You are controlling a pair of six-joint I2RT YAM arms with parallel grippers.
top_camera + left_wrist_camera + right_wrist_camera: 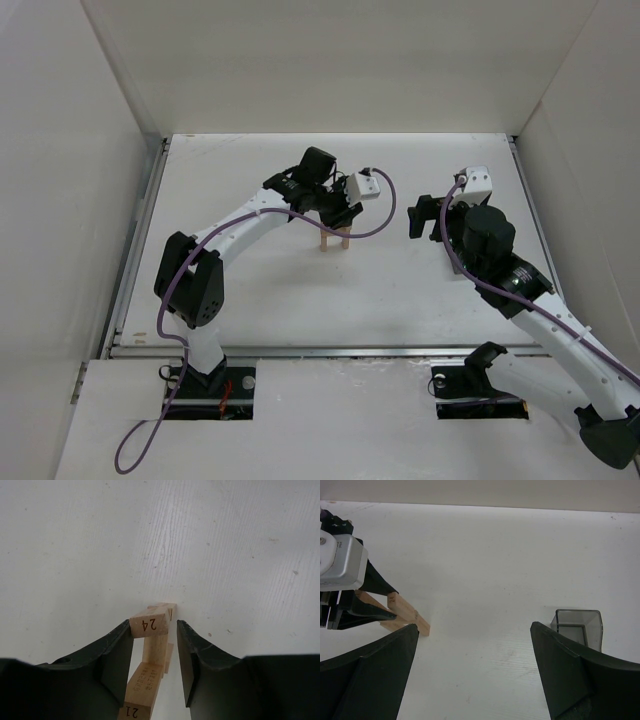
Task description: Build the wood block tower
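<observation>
The wood block tower (335, 238) stands mid-table as a few thin tan planks. In the left wrist view its top plank, marked 24 (150, 624), lies between the jaws of my left gripper (154, 622). The left finger (117, 650) touches the plank, and a narrow gap shows between it and the right finger (192, 650). Below it are an upright plank (155, 650) and a plank marked 21 (142, 690). In the overhead view my left gripper (340, 215) hangs right over the tower. My right gripper (418, 217) is off to the tower's right, open and empty. The right wrist view has the tower's planks (407, 612) at its left.
A small grey translucent bin (577, 622) sits on the table ahead of the right gripper (473, 625), by its right finger. The left arm's wrist camera housing (340, 562) shows at the left of that view. White walls close in the table on three sides.
</observation>
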